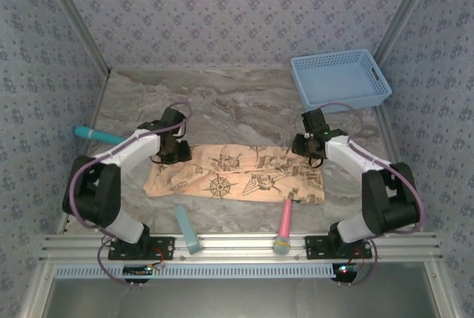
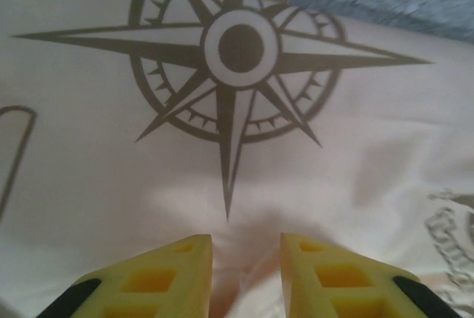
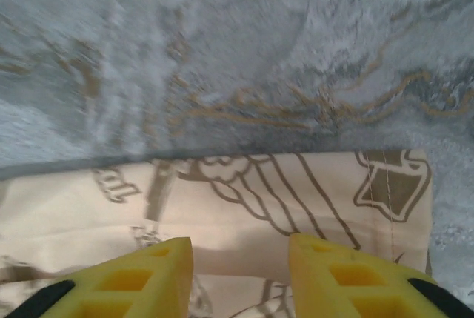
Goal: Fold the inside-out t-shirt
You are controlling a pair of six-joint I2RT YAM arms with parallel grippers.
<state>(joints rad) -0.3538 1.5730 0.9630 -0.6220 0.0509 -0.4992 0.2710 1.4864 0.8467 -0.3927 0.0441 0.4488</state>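
Now the shirt (image 1: 237,177) lies as a strip mid-table. Your left gripper (image 2: 246,245) and right gripper (image 3: 241,247) sit on its far edge, jaws narrowly apart; they do not grip yet. Pinch too shallow and layers may slip.

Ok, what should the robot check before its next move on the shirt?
1. T-shirt lying flat in a long strip: ok.
2. Left gripper down over the cloth: ok.
3. Left gripper actually pinching cloth: not yet.
4. Right gripper over the shirt's end, jaws apart: ok.
5. Pink tool clear of the shirt: not ok, its tip looks to touch the near edge.
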